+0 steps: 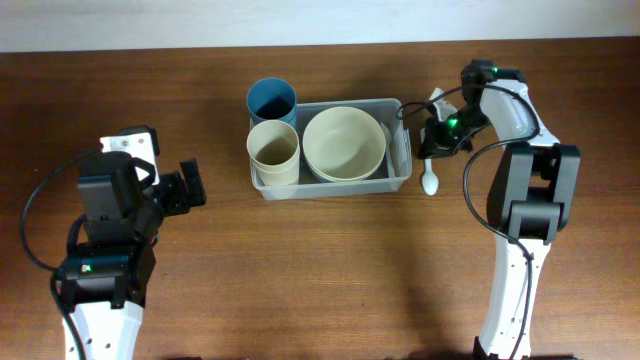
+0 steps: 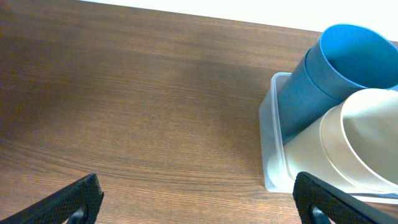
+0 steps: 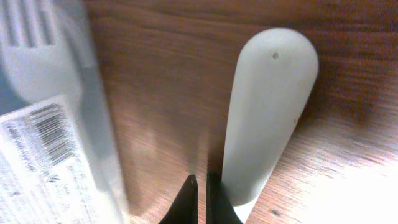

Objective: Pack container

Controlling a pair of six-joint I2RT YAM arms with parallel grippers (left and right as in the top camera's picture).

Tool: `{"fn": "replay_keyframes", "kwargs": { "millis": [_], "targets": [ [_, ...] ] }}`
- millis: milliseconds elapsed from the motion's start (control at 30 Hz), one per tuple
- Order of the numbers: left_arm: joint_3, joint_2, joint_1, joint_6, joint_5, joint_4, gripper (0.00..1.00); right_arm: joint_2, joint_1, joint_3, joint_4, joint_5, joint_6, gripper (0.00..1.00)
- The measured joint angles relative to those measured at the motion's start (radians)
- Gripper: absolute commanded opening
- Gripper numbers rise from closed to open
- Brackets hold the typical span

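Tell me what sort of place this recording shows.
Probably a robot test bench, not a real kitchen: a wooden table, a left arm and right arm at it, and a clear container holding a bowl and a beige cup.

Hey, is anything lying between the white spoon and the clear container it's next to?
Nothing visible: only bare table separates the spoon from the container's right wall. Inside, the bowl, blue cup and beige cup fill most of the space.

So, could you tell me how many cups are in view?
2. A blue cup stands at the container's back-left corner; a beige cup sits just in front of it, beside the bowl. Nested cups could be hidden.
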Motion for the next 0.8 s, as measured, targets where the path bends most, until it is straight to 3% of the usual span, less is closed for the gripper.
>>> {"fn": "replay_keyframes", "kwargs": {
  "millis": [400, 633, 800],
  "targets": [
    [0.0, 0.0, 0.0, 0.0, 0.0, 0.0, 1.0, -0.004, -0.002, 0.047, -0.045, 0.254, 0.064, 0.03],
    [0.0, 0.0, 0.0, 0.0, 0.0, 0.0, 1.0, 0.002, -0.006, 0.074, -0.092, 0.299, 0.081, 0.04],
    [0.0, 0.0, 0.0, 0.0, 0.0, 0.0, 1.0, 0.016, -0.013, 0.205, -0.193, 0.3, 0.081, 0.04]
  ]
}}
